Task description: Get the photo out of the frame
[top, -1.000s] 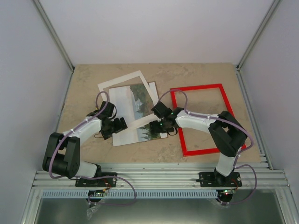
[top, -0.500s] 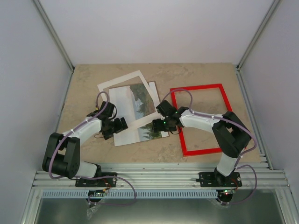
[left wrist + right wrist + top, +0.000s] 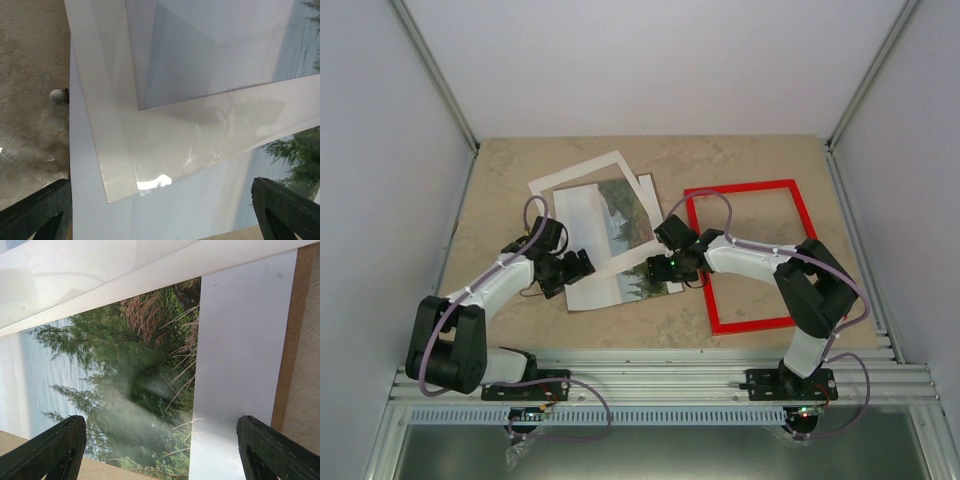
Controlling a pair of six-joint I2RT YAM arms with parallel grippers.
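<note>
The photo [image 3: 632, 282], a rectangular paper landscape print of green trees, lay flat on the tan table [image 3: 510, 165], just left of the thin red rectangular frame [image 3: 750, 187] and partly under a white cut-out mat [image 3: 578, 176]; the frame enclosed only bare table; light, floppy and easily creased, the print probably wanted lifting by its uncovered near edge; the left gripper [image 3: 582, 266] and right gripper [image 3: 656, 268] hung over it, jaws spread wide, holding nothing.

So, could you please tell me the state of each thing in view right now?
photo: out of the frame, lying flat on the table, partly under the white mat.
frame: empty, flat on the table, right of the photo.
white mat: loose, lying askew over the photo.
left gripper: open, holding nothing, above the photo's edge.
right gripper: open, holding nothing, above the photo.
</note>
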